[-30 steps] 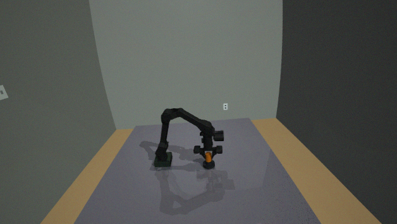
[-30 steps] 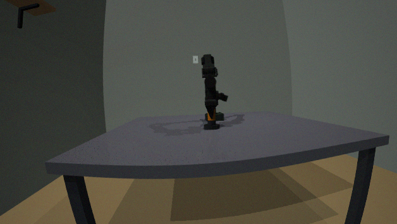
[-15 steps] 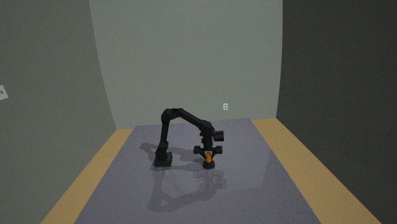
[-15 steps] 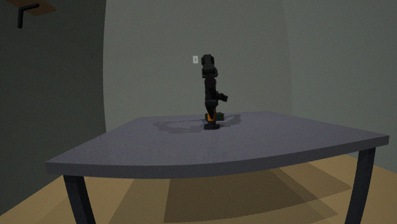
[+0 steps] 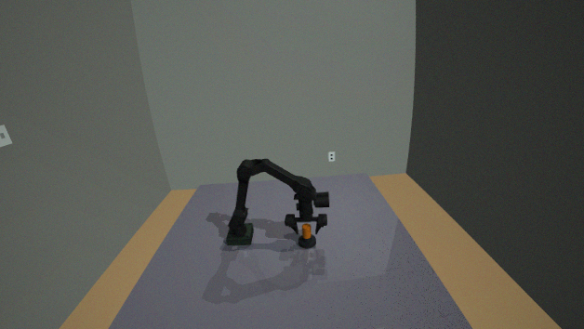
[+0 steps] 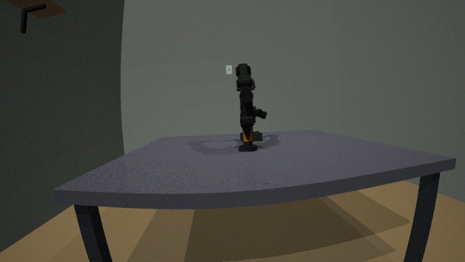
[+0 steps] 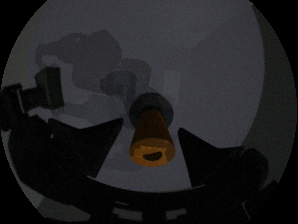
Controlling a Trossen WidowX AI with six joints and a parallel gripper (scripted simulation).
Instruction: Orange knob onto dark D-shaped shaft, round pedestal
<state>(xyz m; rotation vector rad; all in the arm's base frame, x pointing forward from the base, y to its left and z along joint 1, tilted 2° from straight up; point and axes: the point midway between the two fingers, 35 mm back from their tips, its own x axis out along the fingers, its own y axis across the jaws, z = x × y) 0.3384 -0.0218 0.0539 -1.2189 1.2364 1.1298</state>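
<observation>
The orange knob (image 5: 306,231) (image 6: 244,138) (image 7: 152,135) stands upright over the round dark pedestal (image 5: 307,243) (image 6: 248,149) (image 7: 167,113). In the exterior view a short dark length of shaft (image 6: 248,143) shows between the knob's lower end and the pedestal's base, so the knob is not down on the base. The wrist view shows the dark D-shaped hole (image 7: 152,156) in the knob's top. My gripper (image 5: 307,233) (image 6: 248,138) (image 7: 151,126) is open around the knob, one finger on each side, with gaps between. The shaft's flat side is hidden.
The arm's dark green base (image 5: 240,234) (image 6: 256,136) (image 7: 49,88) stands on the grey-purple table (image 5: 363,297) (image 6: 315,174), left of the pedestal in the top view. The arm arches from it over the pedestal. Shadows lie around both.
</observation>
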